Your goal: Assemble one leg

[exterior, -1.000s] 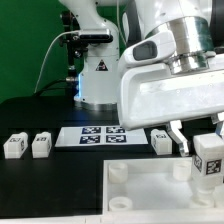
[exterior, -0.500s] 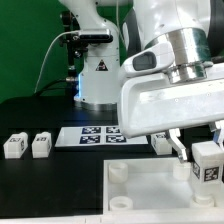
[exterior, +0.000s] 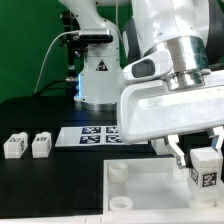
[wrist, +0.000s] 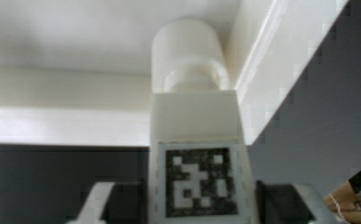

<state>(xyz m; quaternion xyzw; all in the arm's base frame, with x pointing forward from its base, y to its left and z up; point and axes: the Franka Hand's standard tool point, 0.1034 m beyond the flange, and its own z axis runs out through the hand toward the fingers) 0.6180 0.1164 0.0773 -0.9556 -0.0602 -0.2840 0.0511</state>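
My gripper [exterior: 204, 160] is shut on a leg [exterior: 205, 167], a small white post with a black-and-white tag. It holds the leg upright over the near right corner of the large white panel [exterior: 150, 190], low above it; whether they touch cannot be told. In the wrist view the leg [wrist: 196, 110] fills the middle, its tag toward the camera, with fingers [wrist: 118, 202] on both sides and my gripper [wrist: 198, 206] shut around it. The white panel [wrist: 61, 105] lies behind. Two more legs [exterior: 15, 146] [exterior: 41, 145] lie on the black table at the exterior view's left.
The marker board [exterior: 92, 136] lies flat on the table behind the panel. The panel has round corner sockets [exterior: 118, 173] on its left side. The robot base [exterior: 98, 75] stands at the back. The arm's white body hides much of the right side.
My gripper has moved down a little with the leg in it, closer to the panel's right corner. The loose legs and the panel have not moved.
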